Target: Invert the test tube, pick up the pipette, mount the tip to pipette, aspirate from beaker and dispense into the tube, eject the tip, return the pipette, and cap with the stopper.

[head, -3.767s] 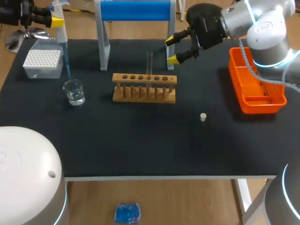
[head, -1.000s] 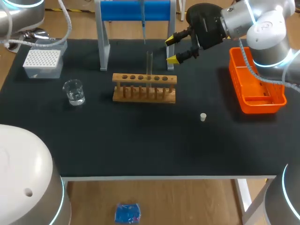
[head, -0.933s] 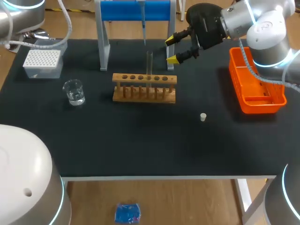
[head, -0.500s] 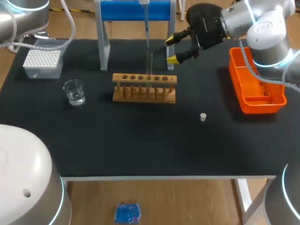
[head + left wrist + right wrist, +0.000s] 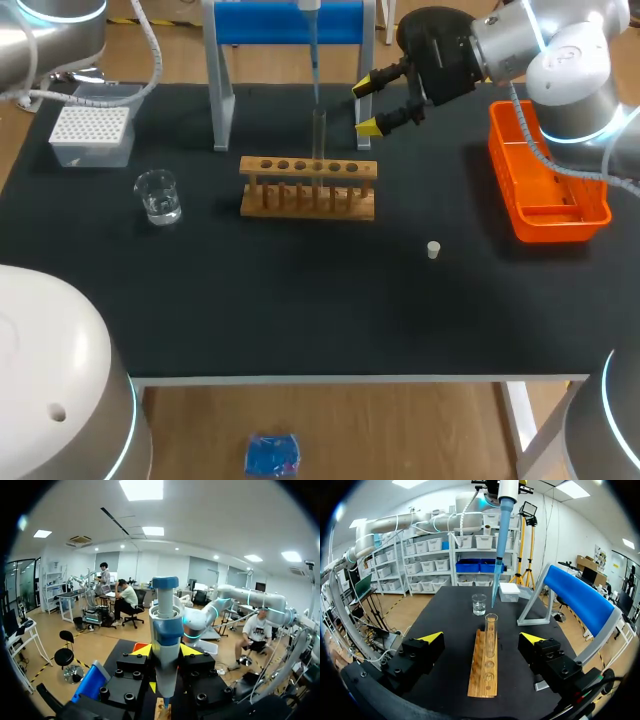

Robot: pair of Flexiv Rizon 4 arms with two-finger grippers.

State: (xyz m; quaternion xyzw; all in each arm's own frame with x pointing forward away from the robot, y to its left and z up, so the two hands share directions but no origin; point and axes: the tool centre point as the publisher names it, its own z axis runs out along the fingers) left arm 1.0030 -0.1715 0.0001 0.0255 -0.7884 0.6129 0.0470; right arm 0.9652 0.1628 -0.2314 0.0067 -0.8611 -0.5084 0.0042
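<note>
**Black-topped surface (image 5: 300, 310): pipette tip poised at the tube mouth**

Black matting carries everything I need. A pale wooden rack (image 5: 308, 200) sits near the middle, towards the far edge. One clear glass test tube (image 5: 491, 635) stands upright in it, mouth up.

My left tool (image 5: 165, 652) is clamped on the blue-and-white pipette (image 5: 165, 625), one yellow finger on each side of the barrel. The pipette hangs vertical, and its long blue plastic tip (image 5: 496, 565) ends just above the tube's mouth, not yet inside as far as I can tell.

My right tool (image 5: 366, 107) hangs at the far edge beside the rack with its fingers apart and nothing held. From its wrist camera the tube stands ahead of the open fingers, untouched.

I judge this to be the dispense step.
- Come straight down so the tip enters the centre of the mouth without touching the rim.
- Stop a little way in.
- Press the plunger slowly, so the liquid runs down and does not splash.

I cannot tell whether the tip holds liquid.

The small clear glass beaker (image 5: 158, 197), holding clear liquid, stands towards the left edge, and a white tip box (image 5: 92, 135) sits at the far left corner. A small white stopper (image 5: 433, 250) lies on bare matting near an orange plastic tray (image 5: 545, 215) at the right edge.

I can read no label or writing on any of these items.
</note>
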